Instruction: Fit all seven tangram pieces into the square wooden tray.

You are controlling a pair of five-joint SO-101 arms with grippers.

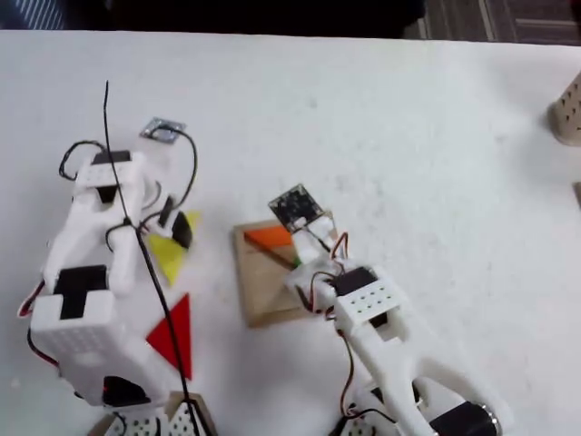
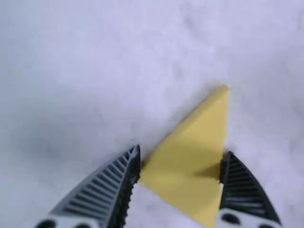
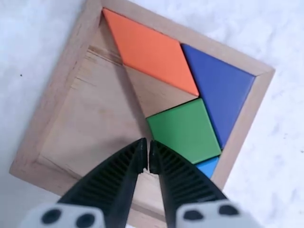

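Observation:
The square wooden tray (image 3: 57, 95) holds an orange parallelogram (image 3: 149, 52), a dark blue triangle (image 3: 221, 90), a green square (image 3: 185, 130) and a small light blue piece (image 3: 207, 166). My right gripper (image 3: 148, 147) hangs shut and empty over the tray's bare floor beside the green square; the high view has it (image 1: 304, 259) above the tray (image 1: 268, 300). My left gripper (image 2: 180, 156) is shut on the yellow triangle (image 2: 190, 152), one finger against each side, low at the table. This yellow triangle (image 1: 165, 252) lies left of the tray. A red triangle (image 1: 172, 334) rests nearer the front.
The small square (image 1: 163, 130) with a black cable is the left arm's own wrist camera. A pegged wooden block (image 1: 567, 113) stands at the right edge. White table stretches open behind and to the right of the tray.

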